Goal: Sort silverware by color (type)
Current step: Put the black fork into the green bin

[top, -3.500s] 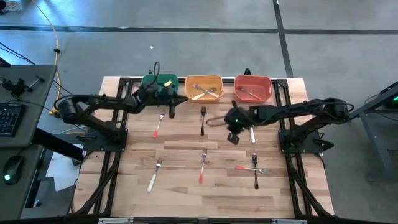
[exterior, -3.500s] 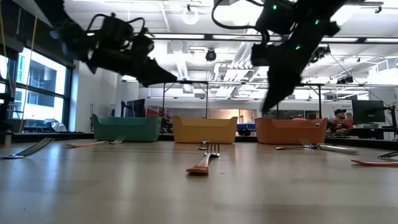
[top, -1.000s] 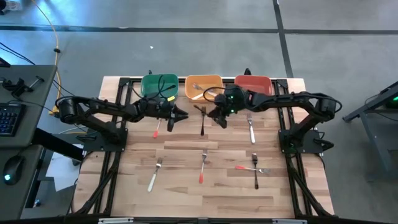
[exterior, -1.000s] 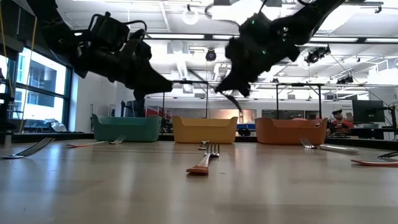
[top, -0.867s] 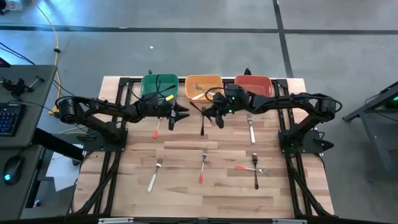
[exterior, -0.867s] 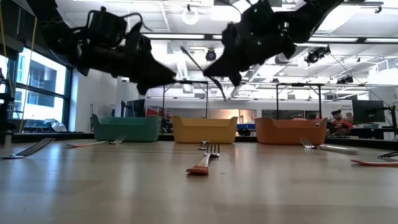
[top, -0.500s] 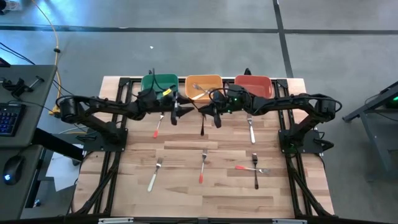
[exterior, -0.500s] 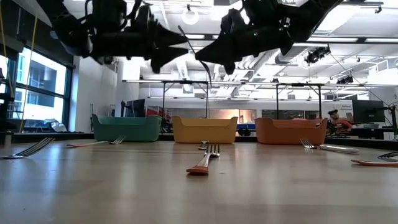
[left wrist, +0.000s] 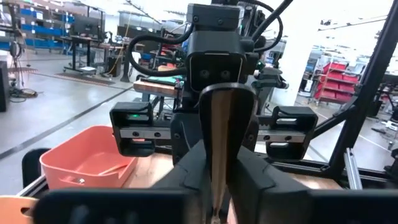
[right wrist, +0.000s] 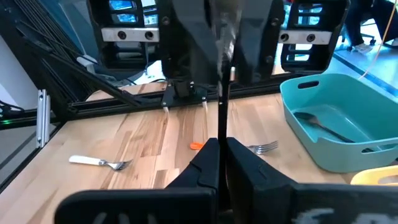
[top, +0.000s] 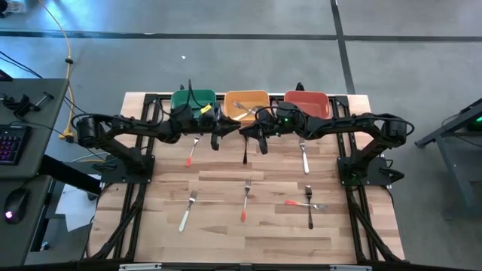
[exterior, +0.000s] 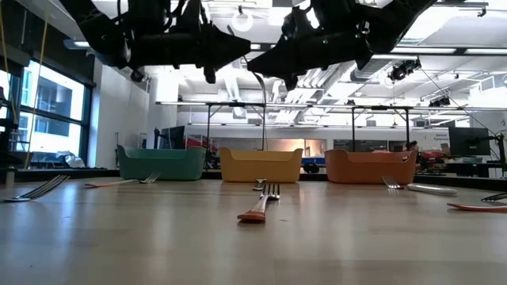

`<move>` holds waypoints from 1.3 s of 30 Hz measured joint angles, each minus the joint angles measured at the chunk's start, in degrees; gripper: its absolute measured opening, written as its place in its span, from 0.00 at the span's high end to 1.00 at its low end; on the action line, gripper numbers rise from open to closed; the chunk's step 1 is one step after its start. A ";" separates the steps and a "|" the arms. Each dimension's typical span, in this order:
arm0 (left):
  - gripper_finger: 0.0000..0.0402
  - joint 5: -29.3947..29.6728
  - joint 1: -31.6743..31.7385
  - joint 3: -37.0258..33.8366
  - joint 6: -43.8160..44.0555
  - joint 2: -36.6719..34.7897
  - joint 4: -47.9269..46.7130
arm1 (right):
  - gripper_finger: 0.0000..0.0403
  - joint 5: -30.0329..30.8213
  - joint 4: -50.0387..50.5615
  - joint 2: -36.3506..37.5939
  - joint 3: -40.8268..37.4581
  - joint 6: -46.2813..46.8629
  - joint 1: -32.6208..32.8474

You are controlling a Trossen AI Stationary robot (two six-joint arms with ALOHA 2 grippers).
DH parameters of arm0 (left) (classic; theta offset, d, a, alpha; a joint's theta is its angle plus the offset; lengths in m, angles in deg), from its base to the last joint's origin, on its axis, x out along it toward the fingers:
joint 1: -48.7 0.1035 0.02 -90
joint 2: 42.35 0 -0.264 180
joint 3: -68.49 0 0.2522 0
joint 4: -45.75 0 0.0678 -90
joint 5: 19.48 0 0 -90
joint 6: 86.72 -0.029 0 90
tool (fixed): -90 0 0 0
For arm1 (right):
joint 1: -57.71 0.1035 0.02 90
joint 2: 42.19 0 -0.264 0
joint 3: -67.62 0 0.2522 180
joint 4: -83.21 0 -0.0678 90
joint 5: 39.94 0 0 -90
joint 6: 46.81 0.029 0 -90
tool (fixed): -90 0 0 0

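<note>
Both pincers have closed in together, left pincer (top: 216,135) and right pincer (top: 253,135) both gripping the same black-handled spoon (top: 244,162); seven forks lie on the table (top: 226,226).

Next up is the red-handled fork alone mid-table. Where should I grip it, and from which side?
Probably mid-handle on the red-handled fork, coming straight down with pincer fingers across its narrow width: it lies flat, tines toward the bins, bare table on both sides. The right pincer holds a black-handled spoon above the table.
</note>
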 joint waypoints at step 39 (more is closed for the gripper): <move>0.95 21.39 28.75 28.48 -34.74 3.54 -88.81 | 0.97 10.11 11.20 0.04 0.00 -8.78 -2.75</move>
